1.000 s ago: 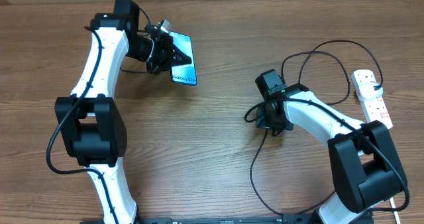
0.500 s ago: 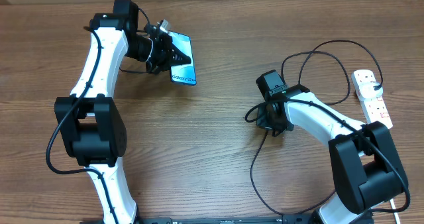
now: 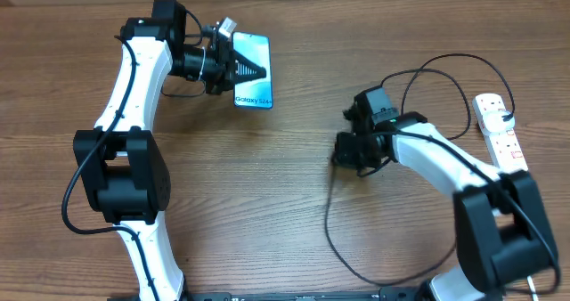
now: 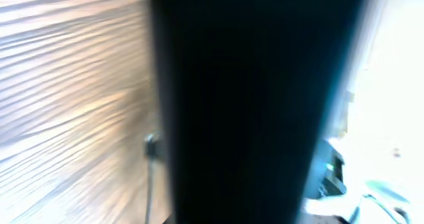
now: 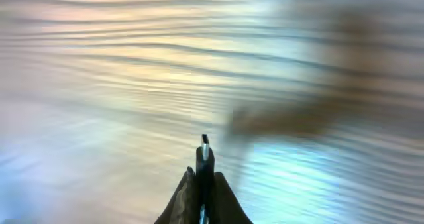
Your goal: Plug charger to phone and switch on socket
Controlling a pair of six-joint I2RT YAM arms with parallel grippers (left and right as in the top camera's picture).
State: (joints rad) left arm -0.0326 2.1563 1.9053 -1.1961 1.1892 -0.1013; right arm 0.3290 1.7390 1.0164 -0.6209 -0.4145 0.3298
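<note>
A robotics lab bench, shown by two mounted white-and-black robot arms (image 3: 134, 78) on a wood-grain table (image 3: 267, 212).

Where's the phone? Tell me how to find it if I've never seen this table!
Look down on the brown wooden table and go to its upper middle part, where the left arm's black gripper is shut. The slim rectangular phone is held in that gripper. It is the only thing with a light blue screen, and it has small "Galaxy S24" writing on it.

Brown wood-grain table (image 3: 249, 203), seemingly evenly lit.
</note>
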